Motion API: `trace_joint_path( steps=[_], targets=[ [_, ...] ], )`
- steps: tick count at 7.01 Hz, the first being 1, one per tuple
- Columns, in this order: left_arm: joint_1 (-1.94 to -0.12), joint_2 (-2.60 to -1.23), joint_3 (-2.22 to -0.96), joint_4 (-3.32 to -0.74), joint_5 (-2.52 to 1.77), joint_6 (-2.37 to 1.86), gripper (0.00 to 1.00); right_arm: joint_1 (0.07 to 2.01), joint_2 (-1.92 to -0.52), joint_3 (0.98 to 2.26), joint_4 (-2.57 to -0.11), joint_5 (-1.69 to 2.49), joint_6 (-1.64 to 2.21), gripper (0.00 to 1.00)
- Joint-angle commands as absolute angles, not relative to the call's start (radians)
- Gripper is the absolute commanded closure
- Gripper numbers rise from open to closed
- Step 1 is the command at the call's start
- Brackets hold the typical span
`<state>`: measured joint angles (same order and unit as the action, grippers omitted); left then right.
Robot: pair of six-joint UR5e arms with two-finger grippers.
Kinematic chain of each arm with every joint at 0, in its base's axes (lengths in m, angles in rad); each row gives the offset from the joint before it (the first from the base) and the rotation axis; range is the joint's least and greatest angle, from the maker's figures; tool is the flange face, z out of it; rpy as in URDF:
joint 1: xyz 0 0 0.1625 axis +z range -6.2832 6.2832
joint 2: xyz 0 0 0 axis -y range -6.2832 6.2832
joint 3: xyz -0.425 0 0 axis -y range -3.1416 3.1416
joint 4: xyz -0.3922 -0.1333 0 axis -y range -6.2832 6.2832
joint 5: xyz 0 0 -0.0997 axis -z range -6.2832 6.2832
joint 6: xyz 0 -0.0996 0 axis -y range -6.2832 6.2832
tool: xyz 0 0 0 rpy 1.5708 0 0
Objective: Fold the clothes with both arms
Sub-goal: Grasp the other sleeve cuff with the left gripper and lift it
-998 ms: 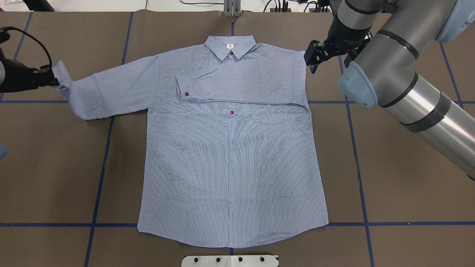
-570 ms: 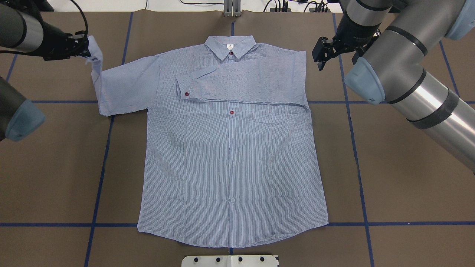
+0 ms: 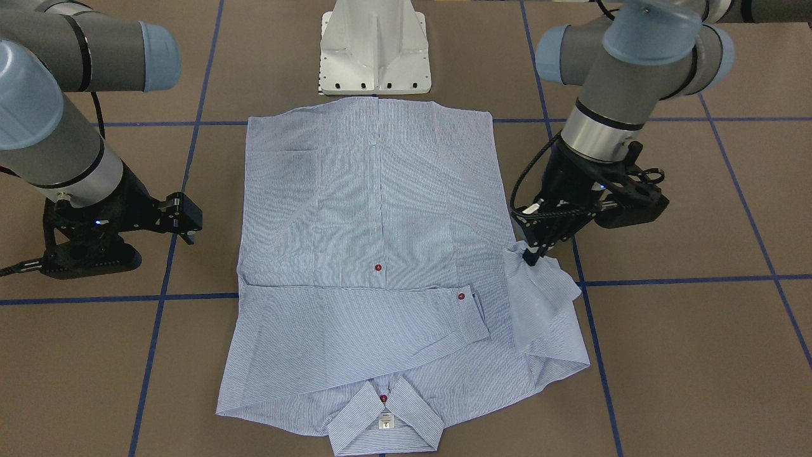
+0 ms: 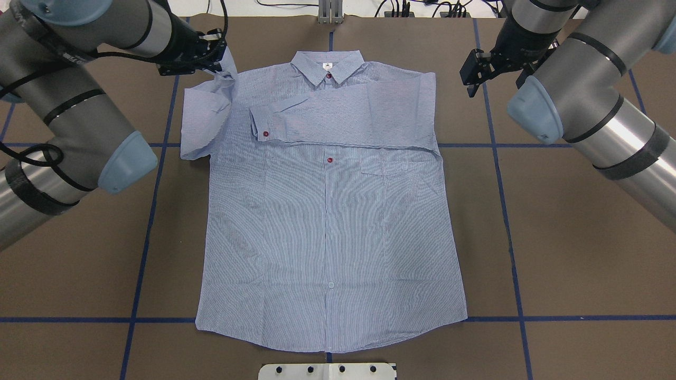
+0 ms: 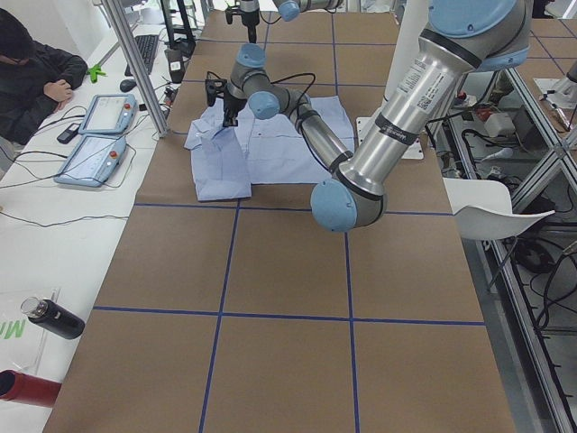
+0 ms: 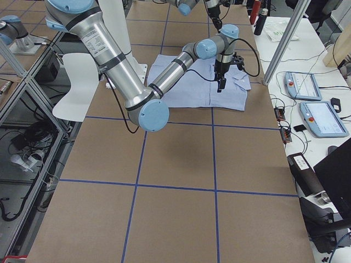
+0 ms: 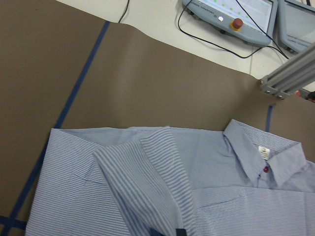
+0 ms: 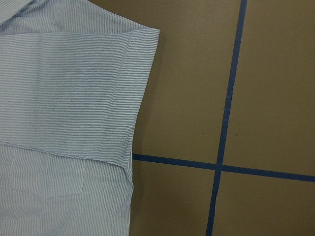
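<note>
On the brown surface [image 4: 528,237] the striped button-up shirt [image 4: 327,221] lies flat and front-up, collar [image 4: 327,66] at the far edge from the robot and hem nearest it. Its right sleeve [image 4: 343,119] is already folded flat across the chest, with the cuff ending just short of the left shoulder. The left sleeve [image 4: 203,116] is lifted and doubled back on itself. The left arm [image 4: 79,105] has its jaws pinched on that sleeve's cuff [image 4: 226,59], raised just outside the left shoulder and level with the collar. From those jaws the chest lies toward the robot's right, so the carry likely runs crosswise, parallel to the folded sleeve. The right arm [image 4: 581,100] hangs off the opposite shoulder, clear of the cloth, its jaws apart and empty.
</note>
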<state>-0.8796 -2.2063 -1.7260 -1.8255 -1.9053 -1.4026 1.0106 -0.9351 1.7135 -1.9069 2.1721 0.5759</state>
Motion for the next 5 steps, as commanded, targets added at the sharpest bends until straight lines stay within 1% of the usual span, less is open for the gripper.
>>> trace_joint_path(
  steps=[1, 5],
  targets=[
    [-0.845, -2.275, -1.724, -1.822, -1.910, -1.504, 1.00, 1.026, -0.943, 1.713, -1.907, 2.178, 0.557, 0.00],
    [-0.787, -2.345, -1.721, -1.821, -1.904, -1.607, 1.00, 1.037, -0.963, 1.712, -1.907, 2.200, 0.543, 0.00]
  ],
)
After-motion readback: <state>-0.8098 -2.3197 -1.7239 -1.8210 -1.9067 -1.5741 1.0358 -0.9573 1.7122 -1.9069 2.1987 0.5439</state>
